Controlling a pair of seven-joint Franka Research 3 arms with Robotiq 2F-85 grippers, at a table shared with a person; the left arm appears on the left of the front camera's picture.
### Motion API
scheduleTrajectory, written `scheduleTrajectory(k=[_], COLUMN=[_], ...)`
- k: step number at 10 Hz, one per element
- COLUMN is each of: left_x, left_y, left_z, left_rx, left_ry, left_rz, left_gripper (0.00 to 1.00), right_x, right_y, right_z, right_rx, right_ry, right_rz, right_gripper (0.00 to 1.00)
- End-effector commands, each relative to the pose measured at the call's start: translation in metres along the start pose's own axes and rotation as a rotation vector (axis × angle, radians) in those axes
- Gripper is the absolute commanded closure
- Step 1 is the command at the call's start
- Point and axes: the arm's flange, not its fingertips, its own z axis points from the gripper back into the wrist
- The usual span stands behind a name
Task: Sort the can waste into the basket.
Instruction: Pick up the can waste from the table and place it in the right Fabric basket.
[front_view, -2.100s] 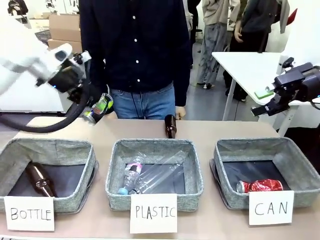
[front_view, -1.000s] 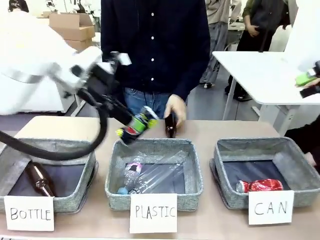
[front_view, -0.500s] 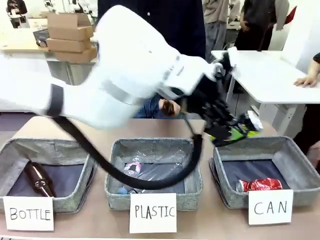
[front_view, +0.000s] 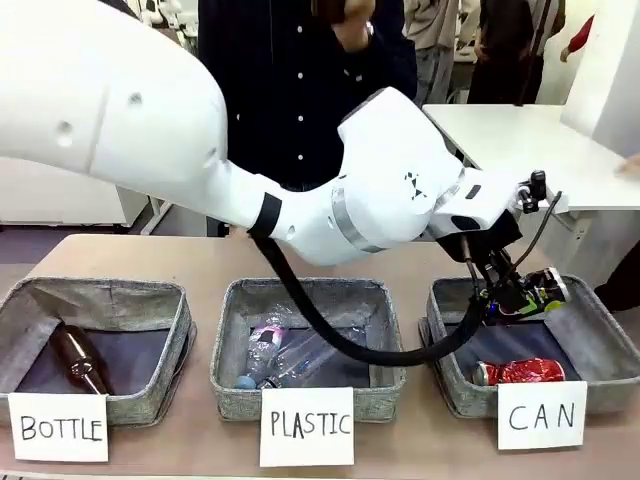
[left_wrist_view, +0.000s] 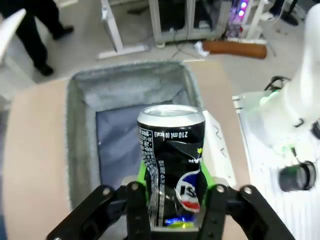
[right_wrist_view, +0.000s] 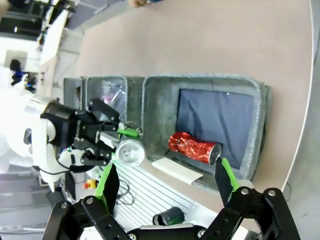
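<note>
L hand (front_view: 518, 297) clamped on black can (left_wrist_view: 172, 155), held above the CAN basket (front_view: 580, 395). R hand (right_wrist_view: 167, 182) wide open, nothing in it. Red can (front_view: 522, 372) lies crushed inside basket, front. Basket sits on counter (front_view: 420, 455), R end.

Light: bright, even, indoor overhead.
Shadows: soft, faint.
Blur: front view sharp.
Distortion: wrist views bend at frame edges.
</note>
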Motion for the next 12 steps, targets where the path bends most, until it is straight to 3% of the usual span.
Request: scheduleTrajectory(k=[1, 2, 3, 4, 9, 12], left_x=[0.021, 0.017, 0.011, 0.007, -0.004, -0.028], left_y=[0.028, 0.036, 0.039, 0.036, 0.022, -0.006], left_z=[0.001, -0.001, -0.006, -0.008, -0.002, 0.032], left_rx=[-0.015, -0.018, -0.021, -0.006, -0.029, -0.103], left_ry=[0.016, 0.016, 0.026, 0.046, 0.061, 0.162], left_rz=[0.056, 0.051, 0.048, 0.044, 0.096, 0.2], left_gripper=[0.6, 0.6, 0.24, 0.02, 0.0, 0.0], right_x=[0.0, 0.0, 0.0, 0.0, 0.0, 0.0], right_y=[0.0, 0.0, 0.0, 0.0, 0.0, 0.0], right_z=[-0.003, -0.003, -0.003, -0.003, -0.003, -0.003], right_rx=[-0.019, -0.019, -0.019, -0.019, -0.019, -0.019], right_ry=[0.007, 0.007, 0.007, 0.007, 0.007, 0.007], right_rz=[-0.01, -0.01, -0.01, -0.01, -0.01, -0.01], right_gripper=[0.0, 0.0, 0.0, 0.0, 0.0, 0.0])
